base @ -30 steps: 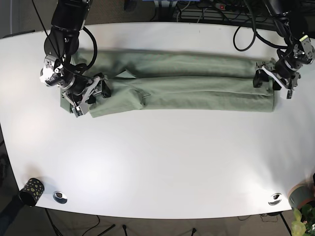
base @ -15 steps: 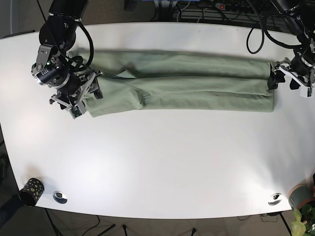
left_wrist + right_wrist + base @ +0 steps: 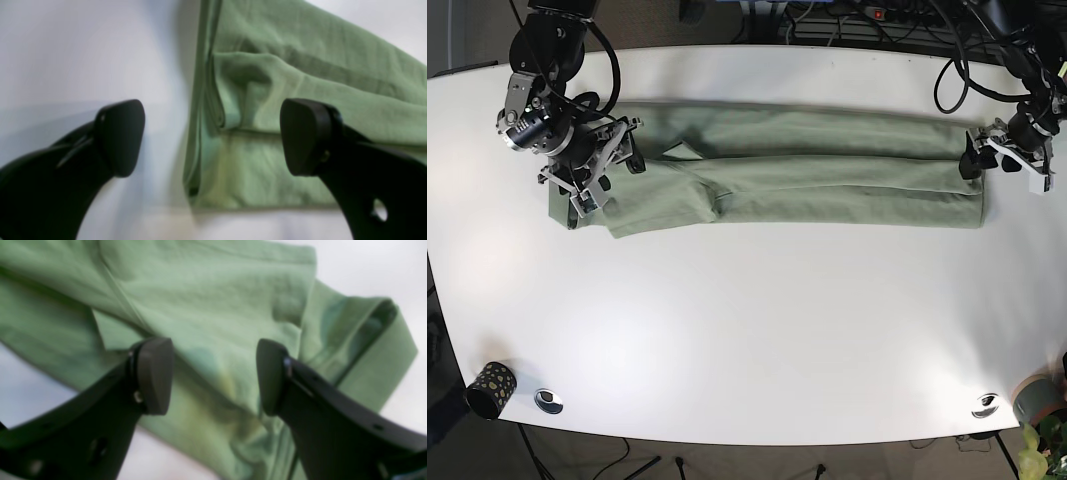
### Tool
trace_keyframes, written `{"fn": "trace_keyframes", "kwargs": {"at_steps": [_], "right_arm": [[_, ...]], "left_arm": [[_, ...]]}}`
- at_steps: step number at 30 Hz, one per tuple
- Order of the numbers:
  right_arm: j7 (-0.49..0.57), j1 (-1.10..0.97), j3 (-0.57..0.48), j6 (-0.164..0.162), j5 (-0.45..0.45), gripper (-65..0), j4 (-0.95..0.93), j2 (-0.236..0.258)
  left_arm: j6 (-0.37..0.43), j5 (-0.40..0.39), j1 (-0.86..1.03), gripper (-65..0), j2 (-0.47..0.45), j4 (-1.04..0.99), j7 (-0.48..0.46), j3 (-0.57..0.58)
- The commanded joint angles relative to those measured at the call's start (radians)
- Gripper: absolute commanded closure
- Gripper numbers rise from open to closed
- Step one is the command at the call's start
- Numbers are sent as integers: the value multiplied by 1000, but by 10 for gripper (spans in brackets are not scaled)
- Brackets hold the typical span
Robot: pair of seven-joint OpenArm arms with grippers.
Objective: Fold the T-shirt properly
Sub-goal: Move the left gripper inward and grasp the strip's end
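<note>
Green T-shirt (image 3: 797,165) lies folded into a long band across the white table (image 3: 747,330). Left gripper (image 3: 213,136): jaws spread wide, empty; the shirt's layered end edge sits between and beyond the fingers, one finger over bare table. Right gripper (image 3: 215,375): jaws apart, holding nothing, poised above the shirt's opposite end, with a folded sleeve just beyond. No brand, label or legible writing on shirt, grippers or table.

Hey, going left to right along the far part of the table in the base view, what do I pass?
Right pincer → green T-shirt, folded into a long band → left pincer at the shirt's end, with white table beneath them all.
</note>
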Motion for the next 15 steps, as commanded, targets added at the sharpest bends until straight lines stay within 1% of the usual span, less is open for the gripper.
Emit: {"fn": "trace_keyframes", "kwargs": {"at_steps": [1,7,11,15], "right_arm": [[15,3,5,1,11,-377,-32,8],[78,2,-1,1,9,-377,-109,8],[80,-3,-1,1,9,-377,-121,8],[80,-3,-1,1,9,-377,-121,8]], "left_arm": [[-6,-16,-26,-604,-13,13,-4,39],[-6,-16,-46,-604,-7,4,-4,49],[-6,-16,-60,-604,-9,-52,-4,49],[-6,-16,-51,-604,-12,-66,-4,55]]}}
